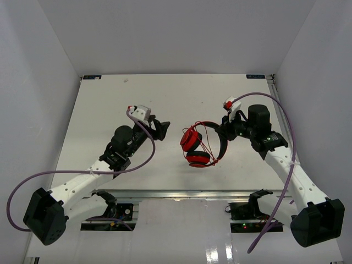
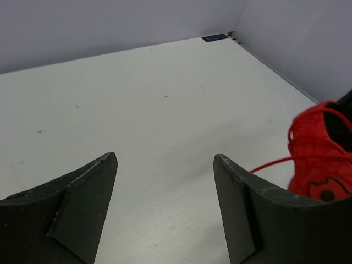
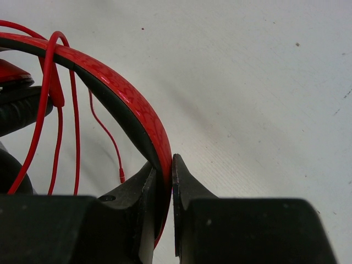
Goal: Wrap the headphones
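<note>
The headphones (image 1: 201,144) are held up over the middle of the table (image 1: 110,99), with the thin red cable (image 3: 75,137) looped across the headband (image 3: 132,110) and earcups (image 1: 192,139). The right gripper (image 3: 165,165) is clamped on the headband, apparently to steady the set for winding. The left gripper (image 2: 165,159) stands wide open and empty near the earcups, its arm extended toward them.

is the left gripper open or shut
Open. The left gripper shows its fingers wide apart, only table between them.

Top view looks down from behind the arms (image 1: 82,184) (image 1: 291,170); wrist views peer close past their fingers (image 2: 82,209) (image 3: 126,220), sharing the headphones (image 1: 191,140) (image 2: 319,154) (image 3: 137,110)
</note>
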Robot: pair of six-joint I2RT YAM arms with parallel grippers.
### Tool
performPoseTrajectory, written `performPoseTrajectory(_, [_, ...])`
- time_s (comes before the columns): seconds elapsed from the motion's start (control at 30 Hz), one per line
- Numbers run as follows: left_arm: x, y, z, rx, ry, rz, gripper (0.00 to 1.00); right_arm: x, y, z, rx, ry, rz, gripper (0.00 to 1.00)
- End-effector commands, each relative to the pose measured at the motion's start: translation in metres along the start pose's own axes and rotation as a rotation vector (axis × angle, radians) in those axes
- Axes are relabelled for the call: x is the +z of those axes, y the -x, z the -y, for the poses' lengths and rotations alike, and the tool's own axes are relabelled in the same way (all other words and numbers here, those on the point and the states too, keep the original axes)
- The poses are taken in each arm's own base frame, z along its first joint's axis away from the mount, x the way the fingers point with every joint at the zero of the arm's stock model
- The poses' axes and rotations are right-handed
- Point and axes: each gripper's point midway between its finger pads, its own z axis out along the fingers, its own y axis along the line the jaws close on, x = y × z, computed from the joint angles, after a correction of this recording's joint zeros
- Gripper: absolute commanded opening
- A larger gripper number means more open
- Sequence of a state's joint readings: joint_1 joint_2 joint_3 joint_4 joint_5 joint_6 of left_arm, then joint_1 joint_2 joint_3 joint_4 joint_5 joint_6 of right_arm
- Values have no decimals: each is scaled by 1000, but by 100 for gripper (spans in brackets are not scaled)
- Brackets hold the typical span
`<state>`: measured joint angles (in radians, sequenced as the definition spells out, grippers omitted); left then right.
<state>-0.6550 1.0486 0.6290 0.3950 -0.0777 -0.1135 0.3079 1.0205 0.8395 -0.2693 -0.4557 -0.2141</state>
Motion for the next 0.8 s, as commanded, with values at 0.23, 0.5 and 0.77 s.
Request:
performPoseTrajectory(0.23, [-48, -71, 58, -326, -332, -21, 90, -8, 50, -11, -7, 81, 97, 8])
performPoseTrajectory(0.5, [-42, -89, 82, -378, -490, -25, 98, -11, 58, -15, 6, 104, 105, 8])
performPoseTrajectory(0.77, [-10, -97, 91, -418, -514, -44, 98, -11, 59, -17, 22, 120, 109, 8])
